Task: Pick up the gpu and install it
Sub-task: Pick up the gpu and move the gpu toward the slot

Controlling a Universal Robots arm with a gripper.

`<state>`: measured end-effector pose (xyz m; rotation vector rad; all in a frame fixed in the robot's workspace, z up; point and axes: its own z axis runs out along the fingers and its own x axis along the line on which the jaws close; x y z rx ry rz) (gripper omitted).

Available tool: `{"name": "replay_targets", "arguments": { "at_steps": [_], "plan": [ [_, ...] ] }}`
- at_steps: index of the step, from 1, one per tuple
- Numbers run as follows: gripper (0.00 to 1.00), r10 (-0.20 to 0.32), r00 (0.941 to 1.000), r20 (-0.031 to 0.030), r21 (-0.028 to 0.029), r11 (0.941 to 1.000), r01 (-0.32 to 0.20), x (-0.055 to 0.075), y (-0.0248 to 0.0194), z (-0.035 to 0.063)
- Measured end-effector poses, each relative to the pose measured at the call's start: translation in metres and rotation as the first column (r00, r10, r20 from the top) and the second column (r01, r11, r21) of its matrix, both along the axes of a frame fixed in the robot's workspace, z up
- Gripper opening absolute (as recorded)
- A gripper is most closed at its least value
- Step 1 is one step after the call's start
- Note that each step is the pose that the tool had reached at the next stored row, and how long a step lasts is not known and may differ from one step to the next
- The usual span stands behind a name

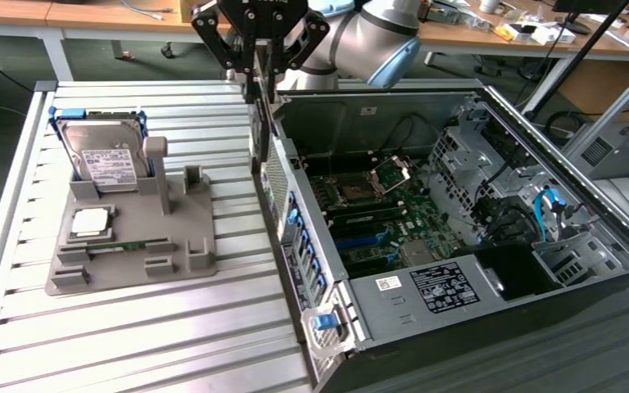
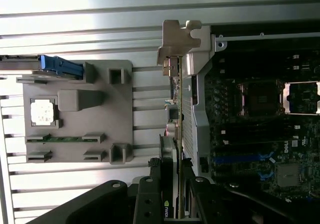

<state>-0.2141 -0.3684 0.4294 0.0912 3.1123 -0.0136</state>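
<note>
- hand (image 1: 256, 75) clamped on the gpu (image 2: 175, 114), held upright at the open computer case (image 1: 402, 304) wall
- grey tray (image 1: 128, 268) on the surface (image 1: 161, 336) holds a hard drive (image 1: 105, 160), chip (image 1: 91, 221) and memory stick (image 1: 118, 246)

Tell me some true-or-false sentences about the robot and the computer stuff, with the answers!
1. The fingers are gripping the gpu. True.
2. The gpu is plugged into the motherboard. False: it hangs from the fingers at the edge of the computer case, not yet in a slot.
3. The hard drive stands upright in the grey holder. True.
4. The computer case has its side cover on. False: the side is open and you can see the motherboard inside.
</note>
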Motion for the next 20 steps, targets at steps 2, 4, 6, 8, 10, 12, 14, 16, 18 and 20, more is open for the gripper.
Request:
{"name": "replay_targets", "arguments": {
  "at_steps": [2, 4, 6, 8, 10, 12, 14, 16, 18, 20],
  "plan": [
    [0.27, 0.0, 1.0, 0.0, 0.0, 1.0, 0.0, 0.0006, 0.0, 0.0],
    [0.27, 0.0, 1.0, 0.0, 0.0, 1.0, 0.0, 0.0013, 0.0, 0.0],
    [0.27, 0.0, 1.0, 0.0, 0.0, 1.0, 0.0, 0.0019, -0.0001, 0.0],
    [0.27, 0.0, 1.0, 0.0, 0.0, 1.0, 0.0, 0.0025, -0.0001, 0.0],
    [0.27, 0.0, 1.0, 0.0, 0.0, 1.0, 0.0, 0.003, -0.0001, 0.0],
    [0.27, 0.0, 1.0, 0.0, 0.0, 1.0, 0.0, 0.0035, -0.0001, 0.0],
    [0.27, 0.0, 1.0, 0.0001, 0.0, 1.0, 0.0, 0.004, -0.0001, 0.0],
    [0.27, 0.0, 1.0, 0.0, -0.0001, 1.0, 0.0, 0.0045, -0.0001, 0.0],
    [0.27, 0.0, 1.0, 0.0, 0.0, 1.0, 0.0, 0.0052, -0.0002, 0.0],
    [0.27, 0.0, 1.0, 0.0, 0.0, 1.0, 0.0, 0.0059, -0.0002, 0.0]
  ]
}}
